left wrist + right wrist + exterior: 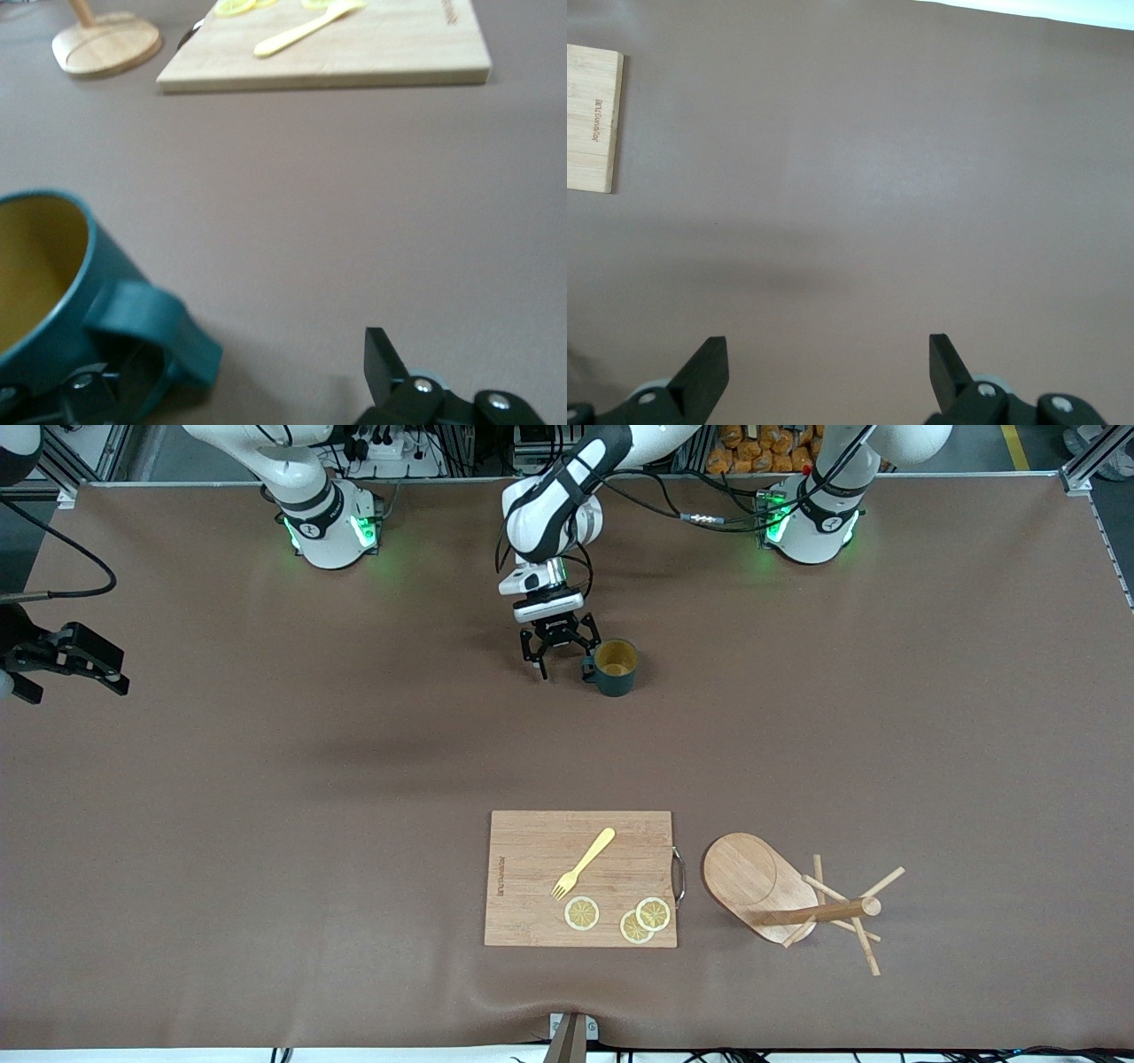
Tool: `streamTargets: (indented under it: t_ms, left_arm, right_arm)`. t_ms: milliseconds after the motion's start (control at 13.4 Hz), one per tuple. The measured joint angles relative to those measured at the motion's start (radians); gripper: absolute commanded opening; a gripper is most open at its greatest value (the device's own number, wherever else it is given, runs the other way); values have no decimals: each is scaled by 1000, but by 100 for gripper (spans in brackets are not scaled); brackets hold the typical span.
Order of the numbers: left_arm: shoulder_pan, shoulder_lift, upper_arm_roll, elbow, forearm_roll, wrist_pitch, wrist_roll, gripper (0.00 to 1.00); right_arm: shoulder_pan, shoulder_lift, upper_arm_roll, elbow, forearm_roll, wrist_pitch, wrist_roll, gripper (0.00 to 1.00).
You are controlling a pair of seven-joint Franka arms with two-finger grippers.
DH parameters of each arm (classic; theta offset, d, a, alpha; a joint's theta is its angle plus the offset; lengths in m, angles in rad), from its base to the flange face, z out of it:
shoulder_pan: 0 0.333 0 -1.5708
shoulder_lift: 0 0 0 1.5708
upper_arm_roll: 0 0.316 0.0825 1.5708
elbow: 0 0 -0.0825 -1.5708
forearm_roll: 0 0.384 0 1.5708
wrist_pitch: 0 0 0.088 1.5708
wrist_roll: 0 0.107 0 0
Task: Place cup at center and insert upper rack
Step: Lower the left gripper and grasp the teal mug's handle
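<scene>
Looking at my left gripper [562, 664] first — it sits low just beside the cup [615, 667], toward the right arm's end of it. Fingers spread; in the left wrist view one finger [115, 390] is right at the cup handle [152, 329], the other [383, 365] stands well clear over bare table. Can't tell whether the near finger touches the handle. Nothing gripped. Cup upright, mouth up, about mid-table between the two bases, handle pointing at the gripper.

Rack [788, 899] is standing upright on its base near the front camera, beside the board [580, 877] toward the left arm's end. Its post rises up from the base, which lies flat on the table.

Right gripper [71, 657] waits at the right arm's end of the table, fingers apart, empty.

My read — the left arm is the nearer one for the rack, and it's on that arm's side of the board; the grab has to be across the post.
</scene>
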Motion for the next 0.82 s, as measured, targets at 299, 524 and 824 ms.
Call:
streamTargets:
  t_ms: [299, 524, 824]
  left_arm:
    - [0, 36, 4, 27, 27, -13, 0, 100]
    - [0, 64, 13, 33, 43, -16, -16, 51]
    - [2, 72, 22, 39, 47, -33, -96, 0]
  right_arm:
    - [0, 0, 0, 0, 0, 0, 0, 100]
    - [0, 0, -1, 0, 0, 0, 0, 100]
    - [0, 0, -1, 0, 0, -1, 1, 100]
